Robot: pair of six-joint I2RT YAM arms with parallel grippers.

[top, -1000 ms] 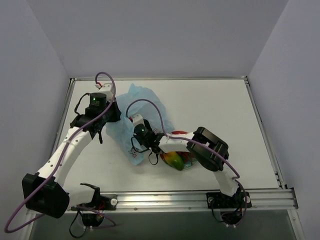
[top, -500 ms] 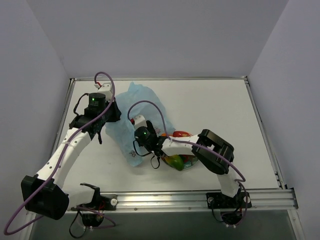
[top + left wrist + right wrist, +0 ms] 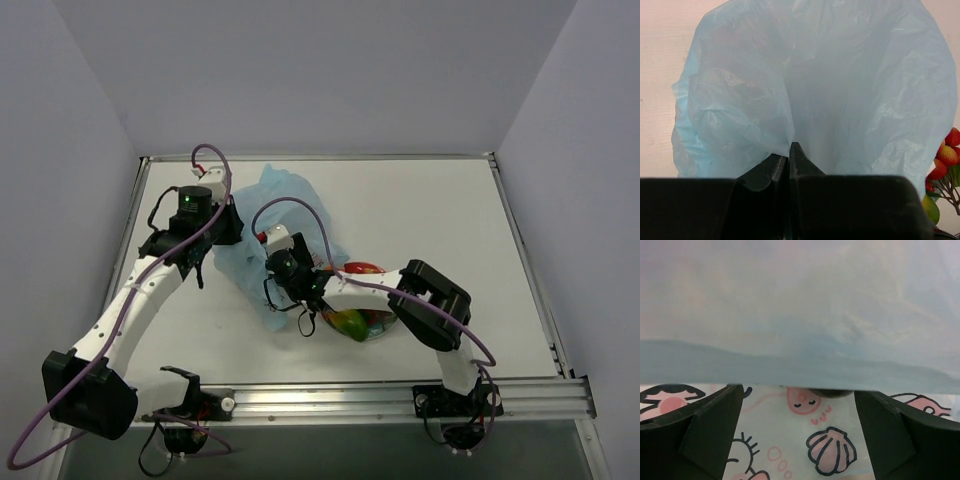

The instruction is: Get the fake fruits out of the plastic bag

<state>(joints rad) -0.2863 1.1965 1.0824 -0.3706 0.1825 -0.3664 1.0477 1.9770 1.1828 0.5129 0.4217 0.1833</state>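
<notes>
The light-blue plastic bag (image 3: 262, 195) lies crumpled left of centre and fills the left wrist view (image 3: 840, 85). My left gripper (image 3: 226, 226) is shut on a fold of the bag at its far left edge (image 3: 789, 146). My right gripper (image 3: 280, 290) is open inside the bag's mouth, its fingers (image 3: 710, 432) spread over the printed lower layer (image 3: 800, 440) with nothing between them. A dark rounded thing (image 3: 832, 393) peeks from under the bag's upper layer ahead. A red-yellow-green mango (image 3: 348, 322) lies on the plate (image 3: 364, 268). Red berries (image 3: 947, 152) show beside the bag.
The plate with fruits sits right of the bag, under my right forearm (image 3: 365, 290). A metal rail (image 3: 400, 395) runs along the table's near edge. Grey walls close in the far side and both flanks.
My right wrist has shifted slightly within the bag's mouth and its elbow has swung a little right. The left gripper has kept hold of the bag in place.
</notes>
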